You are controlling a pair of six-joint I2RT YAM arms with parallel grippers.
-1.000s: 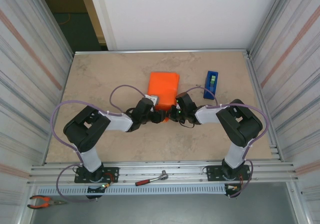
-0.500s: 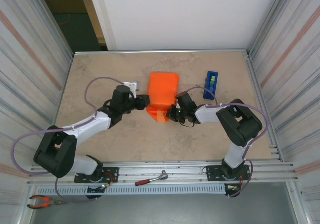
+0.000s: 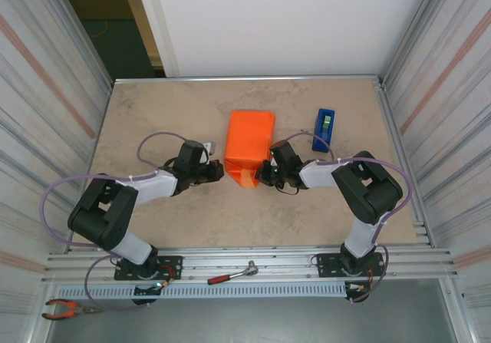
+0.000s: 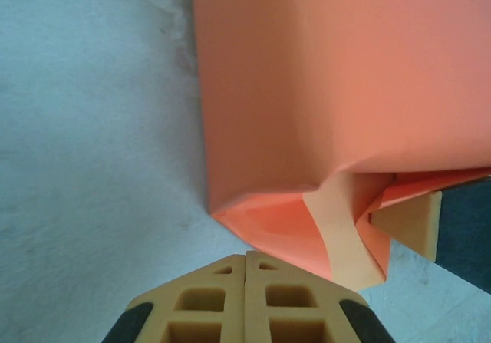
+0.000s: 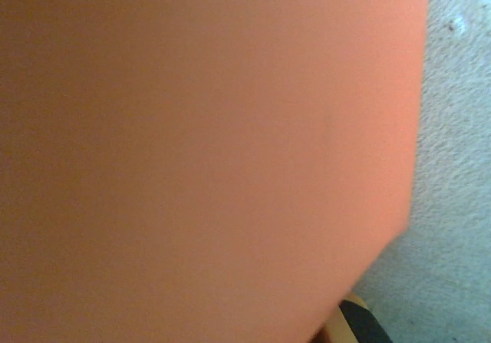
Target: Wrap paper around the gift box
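Closing the end fold: your left gripper [image 4: 245, 257] is shut and empty, with the bright orange thin paper sheet [image 4: 322, 74], wrapped parcel-like, just ahead of its jaws. Right gripper [image 3: 266, 175] is shut, touching the open flap [image 4: 303, 232] opposite. Next, probably push that flap flat.

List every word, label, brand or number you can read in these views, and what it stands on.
None can be read.
The paper: plain orange, no print.
The blue tape dispenser: a green patch on top, too small to tell whether it carries any lettering.
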